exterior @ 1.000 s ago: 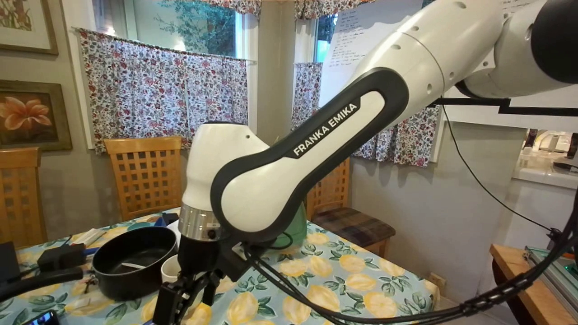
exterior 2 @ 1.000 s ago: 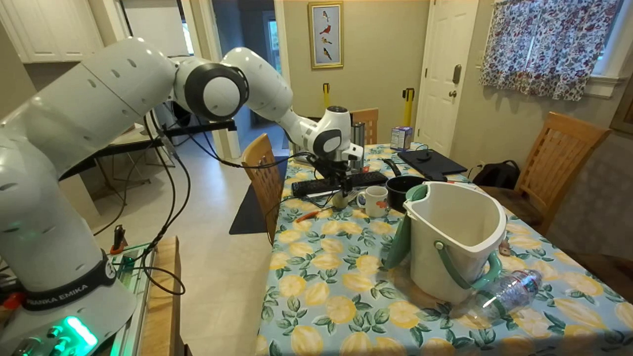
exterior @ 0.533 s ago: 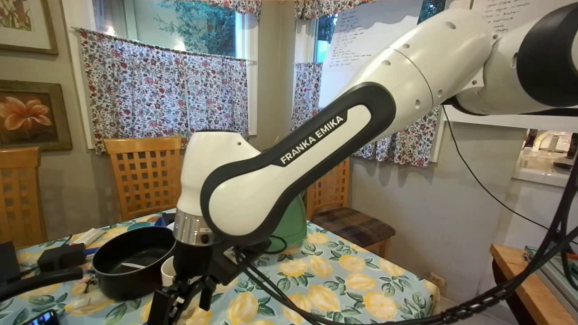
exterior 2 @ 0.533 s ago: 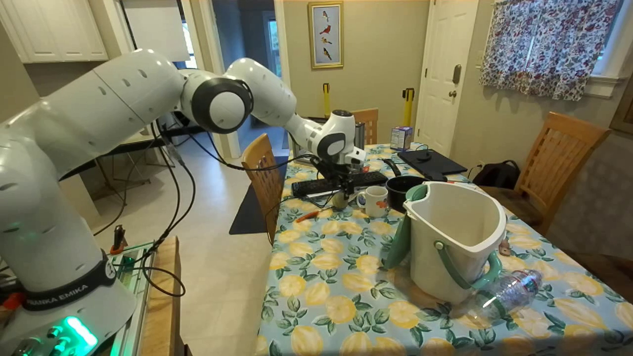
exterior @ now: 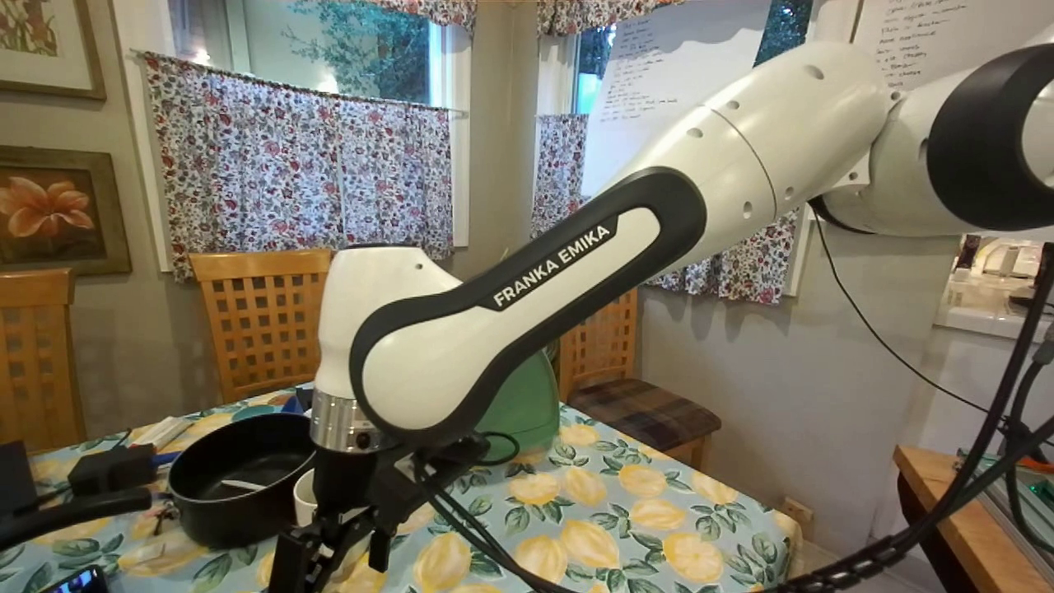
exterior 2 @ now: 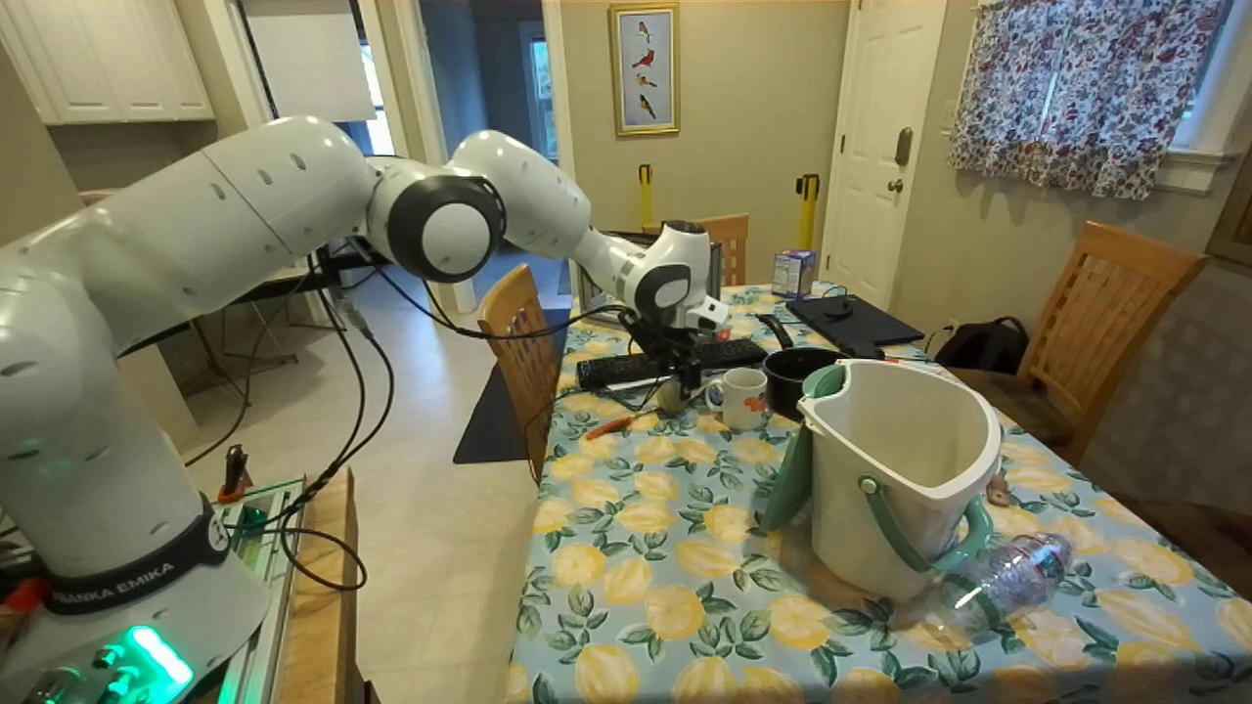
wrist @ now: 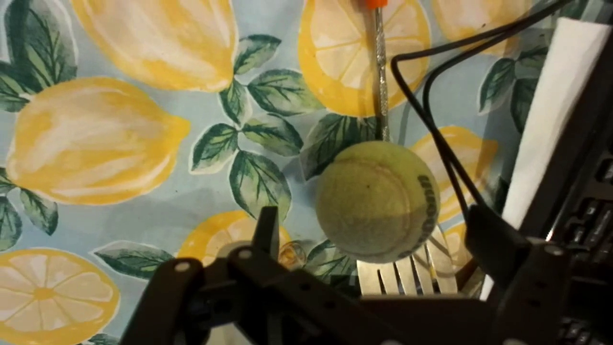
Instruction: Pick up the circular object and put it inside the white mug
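A yellow-green tennis ball [wrist: 378,201] lies on the lemon-print tablecloth in the wrist view. It also shows in an exterior view [exterior 2: 672,396], under and beside the gripper. My gripper [wrist: 377,232] is open and empty, with one finger on each side of the ball and gaps to both. The gripper [exterior 2: 688,376] is low over the table in that exterior view. The white mug [exterior 2: 745,401] stands upright right of the ball there, with a red design and its handle toward the ball. In an exterior view the mug [exterior: 305,497] is partly hidden behind the gripper.
A black pan [exterior 2: 794,372] stands just beyond the mug. A slotted metal utensil [wrist: 407,273], an orange-handled tool [wrist: 380,72], black cables [wrist: 438,129] and a keyboard [wrist: 594,230] lie around the ball. A white bucket [exterior 2: 900,469] and a clear bottle [exterior 2: 1007,582] are nearer that exterior camera.
The arm has lowered slightly and shifted, left in an exterior view and right in an exterior view. The gripper has moved a little with it. The ball and mug have not visibly moved.
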You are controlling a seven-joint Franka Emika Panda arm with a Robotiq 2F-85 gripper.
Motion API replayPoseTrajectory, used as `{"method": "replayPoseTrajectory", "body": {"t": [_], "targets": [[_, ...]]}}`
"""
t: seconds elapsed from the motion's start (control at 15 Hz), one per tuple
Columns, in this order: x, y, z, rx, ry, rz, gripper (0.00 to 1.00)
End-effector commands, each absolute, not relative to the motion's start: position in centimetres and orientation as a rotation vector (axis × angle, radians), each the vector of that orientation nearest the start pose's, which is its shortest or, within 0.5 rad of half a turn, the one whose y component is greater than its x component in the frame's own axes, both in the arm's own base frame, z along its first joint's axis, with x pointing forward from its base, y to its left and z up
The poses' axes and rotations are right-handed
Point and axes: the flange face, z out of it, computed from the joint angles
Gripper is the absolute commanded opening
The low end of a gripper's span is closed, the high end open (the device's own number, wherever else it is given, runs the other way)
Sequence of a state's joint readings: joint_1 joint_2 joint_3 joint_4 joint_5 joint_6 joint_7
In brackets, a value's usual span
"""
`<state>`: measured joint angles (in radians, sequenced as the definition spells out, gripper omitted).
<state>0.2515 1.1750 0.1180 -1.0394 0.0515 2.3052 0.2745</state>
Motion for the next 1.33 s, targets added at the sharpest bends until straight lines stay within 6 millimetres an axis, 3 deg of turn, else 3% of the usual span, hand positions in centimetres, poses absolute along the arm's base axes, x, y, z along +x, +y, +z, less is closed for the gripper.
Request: {"method": "replayPoseTrajectory", "body": {"t": [0.0, 0.2, 0.27, 0.33, 0.53, 0.87, 1.0, 1.07, 1.13, 1.27], "targets": [[74.3, 25.7, 11.8, -2.969, 0.094, -0.054, 1.0], [74.4, 25.8, 11.5, -2.982, 0.108, -0.044, 1.0], [74.4, 25.9, 11.3, -2.992, 0.104, -0.036, 0.75], [74.3, 26.0, 11.1, -3.003, 0.1, -0.032, 0.74], [74.1, 26.2, 10.6, -3.017, 0.089, 0.005, 0.52], [74.8, 26.3, 12.3, -3.007, 0.076, -0.001, 0.2], [75.0, 26.0, 12.4, -3.017, 0.072, -0.011, 0.21], [75.1, 26.0, 12.4, -3.022, 0.07, -0.012, 0.57], [75.1, 25.9, 12.5, -3.028, 0.072, -0.016, 0.52], [75.1, 25.9, 12.1, -3.038, 0.063, -0.01, 0.59]]}}
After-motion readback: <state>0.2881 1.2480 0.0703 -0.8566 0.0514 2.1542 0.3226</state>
